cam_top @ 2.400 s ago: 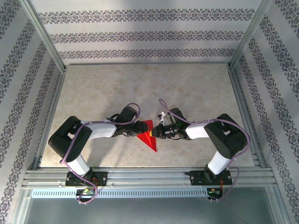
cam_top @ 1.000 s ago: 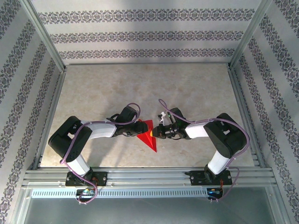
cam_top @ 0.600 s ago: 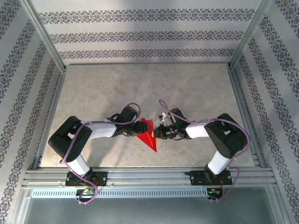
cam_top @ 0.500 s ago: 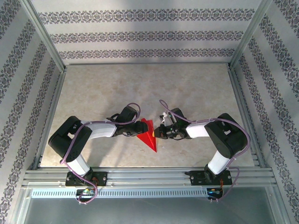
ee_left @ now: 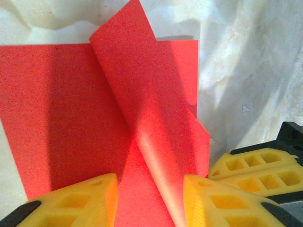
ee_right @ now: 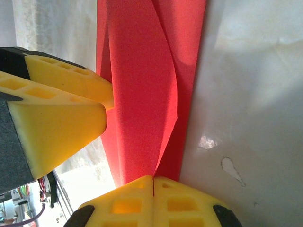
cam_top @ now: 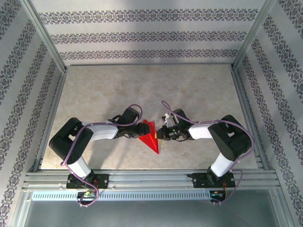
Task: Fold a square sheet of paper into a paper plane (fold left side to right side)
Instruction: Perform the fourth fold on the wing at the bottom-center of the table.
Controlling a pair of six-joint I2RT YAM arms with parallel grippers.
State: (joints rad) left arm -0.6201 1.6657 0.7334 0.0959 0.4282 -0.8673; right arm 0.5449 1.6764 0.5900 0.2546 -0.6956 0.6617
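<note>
Top view: both arms bent inward, elbows out, forearms low over bench [cam_top: 142, 85]. Left hand [cam_top: 137, 133] and right hand [cam_top: 162, 134] facing each other, paper [cam_top: 150, 138] between them. From up there just a small red triangle, tip pointing back toward the arm bases. No fold detail at that range, and no read on either hand's fingers.

Left wrist view adds the layers. Flat red paper [ee_left: 57, 109] ahead of left hand [ee_left: 147, 208], one flap lifted and curling over it, ridge running back between the fingers [ee_left: 80, 198], close against the right-side one. Left hand released: fingers spread, nothing pinched. Right hand [ee_left: 220, 170] at far right, yellow tips just beside the paper's edge.

Right wrist view adds the grip. Right hand [ee_right: 154, 182] clenched, fingertips pressed together on the near end of the raised flap of paper [ee_right: 142, 85]. Left hand's fingers [ee_right: 61, 113] off to its left, against the paper's other edge.

Hard to make out: whether the left fingers press on the flat layer or sit just above it. Finger bases cut off at the bottom of both wrist views. Paper cropped at the top edge in right wrist view, and partly under both hands from above.
</note>
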